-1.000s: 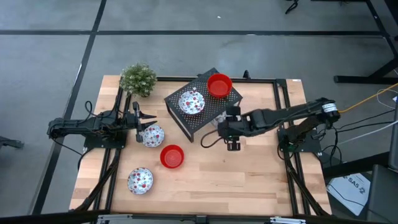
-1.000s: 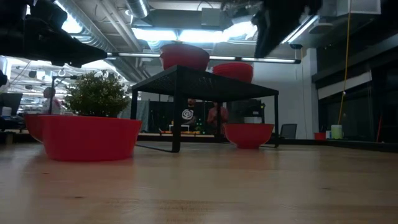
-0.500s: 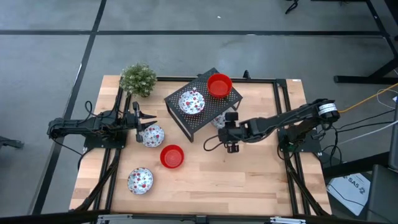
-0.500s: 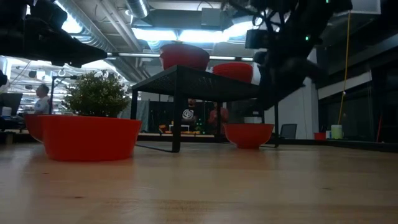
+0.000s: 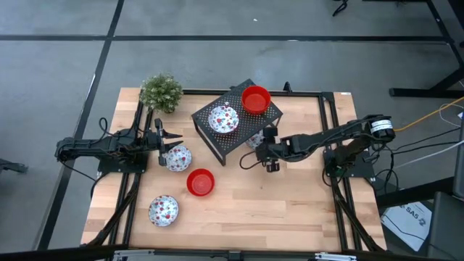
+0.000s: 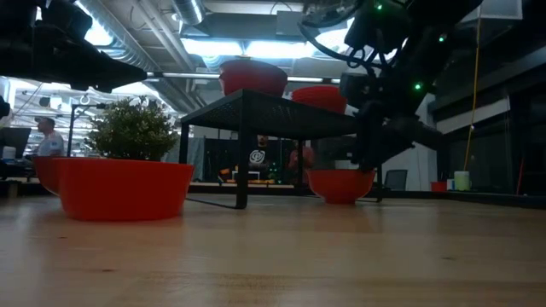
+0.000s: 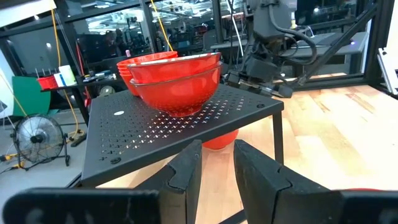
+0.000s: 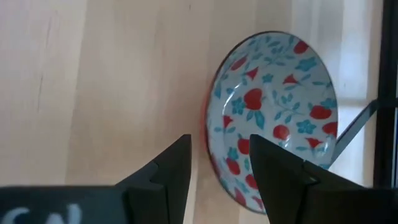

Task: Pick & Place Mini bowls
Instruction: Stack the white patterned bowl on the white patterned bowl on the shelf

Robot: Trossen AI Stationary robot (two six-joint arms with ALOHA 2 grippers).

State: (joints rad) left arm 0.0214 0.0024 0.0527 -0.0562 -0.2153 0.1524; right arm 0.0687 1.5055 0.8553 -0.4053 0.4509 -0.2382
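Mini bowls sit all over your bench [image 5: 290, 203]. One printed bowl [image 8: 273, 118] lies under the black rack [image 5: 217, 148], middle of the high view, mouth up. It looks hard, shiny, slippery and could break. Take it by the rim. It is round, so no long side. Your right fingers [image 8: 214, 171] are spread over that rim. Your left fingers [image 7: 217, 168] wait, spread, at the left.

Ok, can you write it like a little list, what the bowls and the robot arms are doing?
rack: black, holds a printed bowl and a red bowl
bowl under rack: printed, at the rack's edge
right gripper: open, rim of that bowl between its fingers
left gripper: waiting, open, beside another printed bowl
table: also one red bowl and one printed bowl
plant: back left corner
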